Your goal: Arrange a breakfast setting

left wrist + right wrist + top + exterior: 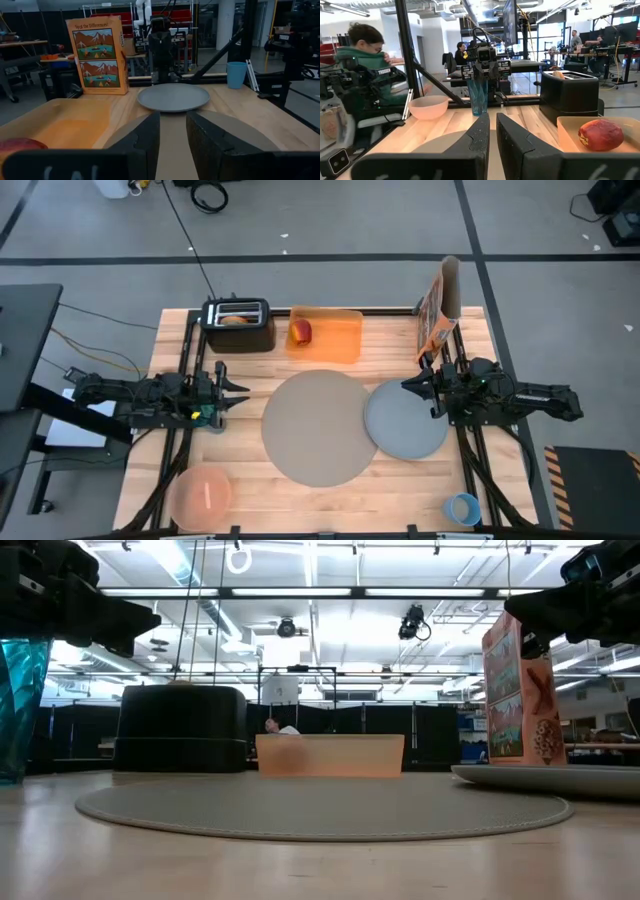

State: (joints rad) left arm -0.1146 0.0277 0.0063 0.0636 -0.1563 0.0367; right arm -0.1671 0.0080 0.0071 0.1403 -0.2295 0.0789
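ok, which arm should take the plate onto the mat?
Right, probably. The right gripper hovers at the plate's far edge, open. The left gripper waits across the mat.

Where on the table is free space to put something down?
The round mat is bare. The wood between the pink bowl and the blue cup is free too. It is crowded at the back, around the toaster, tray and box.

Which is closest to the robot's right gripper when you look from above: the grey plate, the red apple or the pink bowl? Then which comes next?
Measured from the right gripper in the high view:
1. Grey plate, right beside it, partly overlapping the mat.
2. Red apple, in the orange tray at the back.
3. Pink bowl, far off at the front left corner.
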